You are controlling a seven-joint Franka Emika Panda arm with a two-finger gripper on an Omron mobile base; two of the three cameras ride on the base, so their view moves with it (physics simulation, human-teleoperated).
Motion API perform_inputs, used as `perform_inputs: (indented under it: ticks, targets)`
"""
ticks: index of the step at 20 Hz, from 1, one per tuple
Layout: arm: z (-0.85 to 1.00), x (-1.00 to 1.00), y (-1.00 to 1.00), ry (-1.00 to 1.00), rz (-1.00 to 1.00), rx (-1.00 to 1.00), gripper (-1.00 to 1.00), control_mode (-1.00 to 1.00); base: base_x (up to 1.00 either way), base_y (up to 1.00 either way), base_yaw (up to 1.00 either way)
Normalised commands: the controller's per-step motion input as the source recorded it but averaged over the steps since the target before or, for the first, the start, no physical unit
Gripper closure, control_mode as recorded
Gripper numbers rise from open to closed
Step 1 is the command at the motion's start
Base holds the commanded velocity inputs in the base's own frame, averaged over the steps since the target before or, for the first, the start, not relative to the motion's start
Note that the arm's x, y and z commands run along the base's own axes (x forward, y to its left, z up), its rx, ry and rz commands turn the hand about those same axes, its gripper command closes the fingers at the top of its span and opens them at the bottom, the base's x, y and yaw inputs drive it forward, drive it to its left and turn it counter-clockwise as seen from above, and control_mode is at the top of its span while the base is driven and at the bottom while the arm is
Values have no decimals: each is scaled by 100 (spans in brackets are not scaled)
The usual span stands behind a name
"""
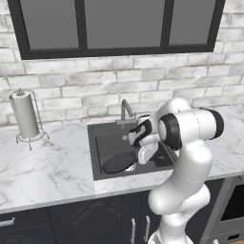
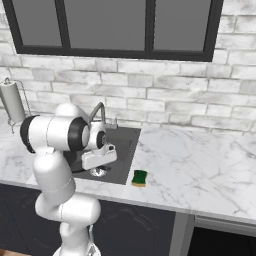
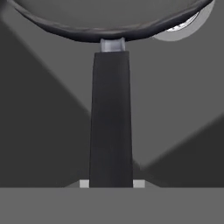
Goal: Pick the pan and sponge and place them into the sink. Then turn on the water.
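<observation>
The shallow round dark grey-black frying pan (image 1: pixel 119 162) is down inside the square dark charcoal sink (image 1: pixel 97 157), and I judge I'm at the tail of the first step: setting it in the basin. Sweeping from the left of the left base view, I see a paper-towel roll on its wire stand (image 1: pixel 25 116) on the white marble counter (image 1: pixel 47 171), well clear of the work. Next comes the basin with the pan low in its front half, then the slim grey gooseneck faucet (image 1: pixel 126 110) rising behind the rim, then my white arm reaching down into the sink.

In the hand view, the pan's long dark handle (image 3: pixel 110 118) runs straight up from between the fingers to the pan's rim, with the round silver drain (image 3: pixel 186 27) peeking out beyond it. The gripper (image 3: pixel 110 183) is clamped narrow on that handle, so I read the pan as held; whether its base rests on the sink floor I cannot tell.

In the right base view, the small green-topped, yellow-bottomed sponge (image 2: pixel 139 177) lies on the counter just beside the sink's right rim, untouched.

So the next move, as I judge it: let go of the handle, lift straight clear of the basin without catching the faucet, then swing right to the sponge. Water comes last.
</observation>
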Motion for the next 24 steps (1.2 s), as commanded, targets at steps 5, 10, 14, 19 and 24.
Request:
perform_inputs:
  ticks: [5,10,14,19,24]
  targets:
    - [-14,21,-1,-3,6,-2,100,-100,0,0,0]
    - [-19,27,-4,-7,7,-1,100,-100,0,0,0]
    - [-32,23,-6,-12,7,0,100,-100,0,0,0]
    - [-44,25,-5,-10,7,0,100,-100,0,0,0]
    - [-44,25,0,-5,8,0,100,-100,0,0,0]
